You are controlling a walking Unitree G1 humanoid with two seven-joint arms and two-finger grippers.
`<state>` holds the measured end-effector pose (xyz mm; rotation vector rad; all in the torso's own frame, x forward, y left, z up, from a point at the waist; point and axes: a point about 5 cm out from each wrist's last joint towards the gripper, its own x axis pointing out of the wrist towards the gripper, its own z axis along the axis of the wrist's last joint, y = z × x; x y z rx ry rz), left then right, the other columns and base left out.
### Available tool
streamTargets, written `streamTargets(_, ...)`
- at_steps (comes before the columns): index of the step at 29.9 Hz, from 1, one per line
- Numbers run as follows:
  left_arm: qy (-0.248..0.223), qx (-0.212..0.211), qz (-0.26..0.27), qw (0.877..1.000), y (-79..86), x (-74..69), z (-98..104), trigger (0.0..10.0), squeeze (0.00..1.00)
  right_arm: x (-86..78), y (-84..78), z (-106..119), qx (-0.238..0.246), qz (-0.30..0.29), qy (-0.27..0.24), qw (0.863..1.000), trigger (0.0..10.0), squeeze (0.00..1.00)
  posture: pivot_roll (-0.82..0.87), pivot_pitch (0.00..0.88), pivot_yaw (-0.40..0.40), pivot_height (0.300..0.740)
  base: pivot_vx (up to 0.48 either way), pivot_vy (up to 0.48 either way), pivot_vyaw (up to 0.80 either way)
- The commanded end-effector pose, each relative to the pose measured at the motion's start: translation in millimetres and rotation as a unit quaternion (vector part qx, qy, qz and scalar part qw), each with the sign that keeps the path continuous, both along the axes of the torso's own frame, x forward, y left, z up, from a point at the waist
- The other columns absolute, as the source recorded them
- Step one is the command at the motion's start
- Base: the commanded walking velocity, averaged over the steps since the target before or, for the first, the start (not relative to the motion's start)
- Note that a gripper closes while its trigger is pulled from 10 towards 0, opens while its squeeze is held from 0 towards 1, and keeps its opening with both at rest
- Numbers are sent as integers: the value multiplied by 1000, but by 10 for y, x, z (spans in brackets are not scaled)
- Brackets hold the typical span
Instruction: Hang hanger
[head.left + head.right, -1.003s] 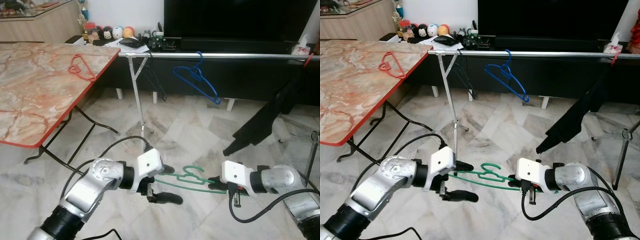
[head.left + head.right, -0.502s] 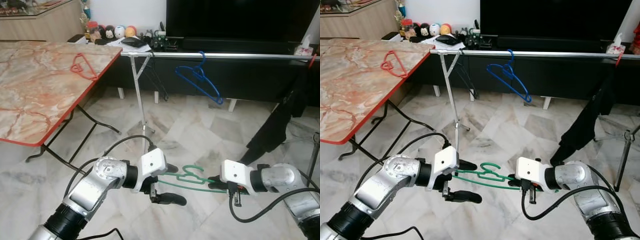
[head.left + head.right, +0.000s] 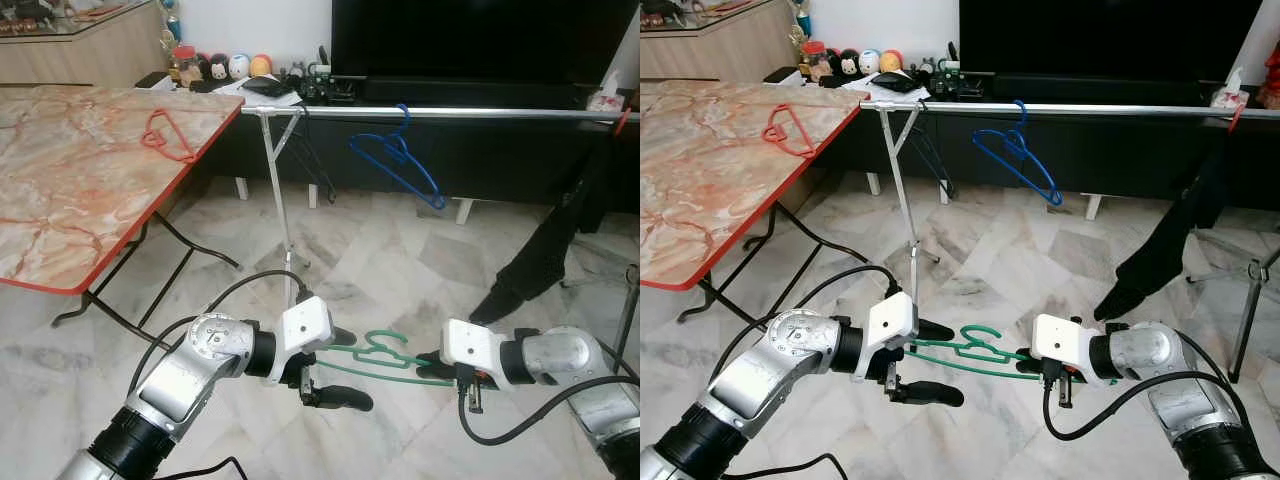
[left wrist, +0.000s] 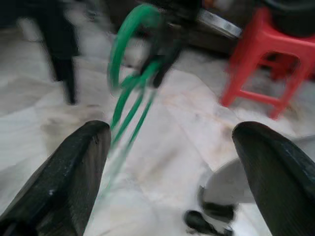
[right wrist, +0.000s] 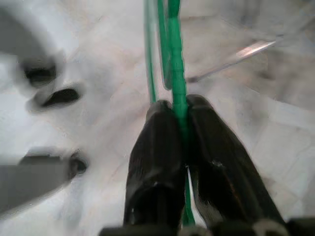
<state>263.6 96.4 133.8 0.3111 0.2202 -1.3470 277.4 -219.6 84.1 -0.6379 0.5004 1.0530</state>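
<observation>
A green hanger (image 3: 375, 355) lies level, high above the marble floor, between my two grippers. My right gripper (image 3: 430, 364) is shut on one end of it; in the right wrist view the fingers (image 5: 157, 142) pinch the green wire (image 5: 173, 49). My left gripper (image 3: 348, 368) is open at the other end, and the hanger's hook (image 4: 129, 44) lies ahead of its spread fingertips (image 4: 88, 147). A metal clothes rail (image 3: 450, 113) runs across ahead, with a blue hanger (image 3: 400, 165) on it.
A marble-topped folding table (image 3: 60, 200) with a red rim stands at the left, and a red hanger (image 3: 165, 135) lies on it. A black garment (image 3: 545, 255) hangs from the rail's right end. A dark TV console (image 3: 480, 90) stands behind. A red stool (image 4: 266, 64) appears in the left wrist view.
The view shifted slightly. My left gripper stayed in the same place along the green hanger. The black garment's lower end swung to the right. The right gripper's hold is unchanged.
</observation>
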Motion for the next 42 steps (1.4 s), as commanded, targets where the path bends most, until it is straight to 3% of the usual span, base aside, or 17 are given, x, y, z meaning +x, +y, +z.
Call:
streamTargets(1,-14,3,62,998,255,60,69,10000,0,-34,-125,-154,-4,-61,9,998,10000,0,1,0,27,716,0,0,0)
streamTargets(4,-18,-2,98,995,389,55,80,10000,0,-79,-190,-306,-10,-99,27,995,10000,0,5,0,24,716,0,0,0)
streamTargets(9,-28,-28,144,989,440,61,91,10000,0,-241,-111,-599,6,-118,83,990,10000,0,8,0,15,716,0,0,0)
streamTargets(11,-39,-34,173,984,448,67,90,10000,0,-228,-110,-677,6,-149,74,986,10000,0,8,0,15,716,0,0,0)
streamTargets(13,-56,-38,223,973,496,113,69,10000,0,-158,-150,-718,9,-220,48,974,10000,0,7,0,15,716,0,0,0)
streamTargets(16,-69,-51,297,951,596,168,39,10000,0,-49,-217,-713,31,-327,3,944,10000,0,10,0,12,716,0,0,0)
streamTargets(17,-72,-59,331,939,643,188,32,10000,0,-10,-244,-693,60,-377,-7,924,10000,0,10,0,12,716,0,0,0)
streamTargets(18,-76,-77,401,910,747,206,12,10000,0,36,-295,-657,114,-459,-24,881,10000,0,11,0,13,716,0,0,0)
streamTargets(19,-76,-77,401,910,747,206,12,10000,0,36,-295,-657,114,-459,-24,881,10000,0,11,0,13,716,0,0,0)
streamTargets(20,-81,-82,454,884,833,178,-23,10000,0,42,-309,-647,151,-500,-33,852,10000,0,13,0,13,716,0,0,0)
streamTargets(21,-88,-77,485,867,872,125,-64,10000,0,38,-285,-630,175,-514,-46,839,10000,0,21,0,4,716,0,0,0)
streamTargets(22,-88,-77,485,867,872,125,-64,10000,0,38,-285,-630,175,-514,-46,839,10000,0,21,0,4,716,0,0,0)
streamTargets(24,-91,-76,504,856,876,74,-92,10000,0,33,-233,-599,189,-509,-65,837,10000,0,23,0,-1,716,0,0,0)
streamTargets(26,-95,-83,518,846,826,8,-108,10000,0,22,-100,-554,220,-494,-77,838,10000,0,23,0,-6,716,0,0,0)
streamTargets(30,-104,-78,518,845,778,21,-114,10000,0,25,-13,-523,221,-471,-87,850,10000,0,22,0,-7,716,0,0,0)
streamTargets(36,-122,-78,515,845,740,71,-61,10000,0,87,-116,-421,220,-487,-105,838,10000,0,10,0,-12,716,0,0,0)
streamTargets(42,-124,-83,520,841,710,72,-53,10000,0,129,-154,-328,210,-479,-124,843,10000,0,8,0,-17,716,0,0,0)
